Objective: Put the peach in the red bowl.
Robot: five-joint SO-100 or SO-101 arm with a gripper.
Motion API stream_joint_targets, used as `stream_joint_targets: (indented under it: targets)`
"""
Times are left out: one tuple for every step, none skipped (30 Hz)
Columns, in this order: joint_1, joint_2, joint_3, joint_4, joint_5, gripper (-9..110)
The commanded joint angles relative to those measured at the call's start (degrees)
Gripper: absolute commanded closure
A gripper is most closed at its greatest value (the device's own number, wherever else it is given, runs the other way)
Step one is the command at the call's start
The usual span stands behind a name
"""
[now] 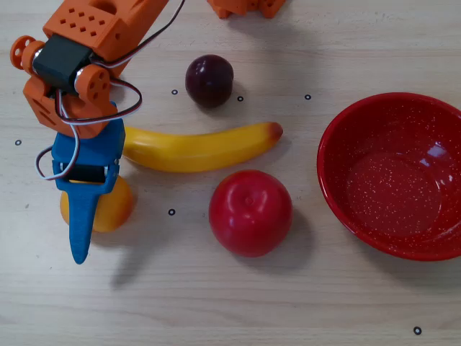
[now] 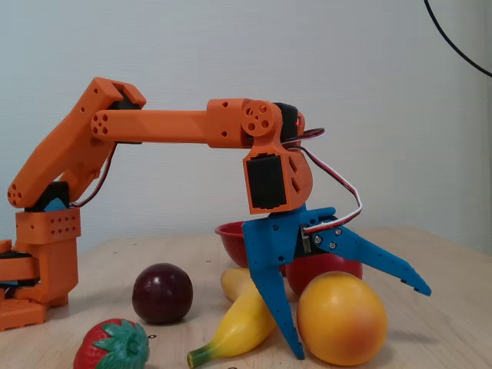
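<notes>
Orange-yellow peach (image 2: 341, 319): looking smooth, rigid, probably light and slippery.
Gripper (image 2: 361, 323): jaws spreading wide, straddling it.
Grip: taking its widest middle.

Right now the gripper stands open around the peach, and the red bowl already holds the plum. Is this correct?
Not quite. The red bowl holds nothing; the overhead view shows its inside bare. The plum lies on the table, above the banana in that view. The rest is right: the gripper is open around the peach, one finger on each side, as the fixed view shows.
</notes>
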Motion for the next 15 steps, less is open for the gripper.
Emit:
stream_joint_targets:
  targets:
    - [0.9,2.5,-3.5,-0.3,-0.5,47]
    - [0.9,2.4,-3.5,-0.4,-0.4,48]
    - [0.9,2.4,-3.5,-0.4,-0.1,49]
    - [0.9,2.3,-3.5,-0.5,0.0,50]
    - [0.9,2.3,-3.5,-0.6,0.2,51]
    - [0.9,2.2,-3.5,-0.7,0.3,51]
    - [0.9,2.1,-3.6,-0.7,0.3,52]
    - [0.9,2.1,-3.7,-0.6,0.3,52]
    - [0.9,2.0,-3.8,-0.5,0.3,52]
    - [0.9,2.0,-4.0,-0.5,0.3,53]
    - [0.9,1.9,-4.0,-0.4,0.4,54]
    - [0.8,1.9,-4.1,-0.4,0.4,54]
    - [0.8,1.9,-4.2,-0.4,0.4,55]
    - [0.8,1.8,-4.3,-0.4,0.5,56]
    - [0.8,1.8,-4.3,-0.4,0.5,56]
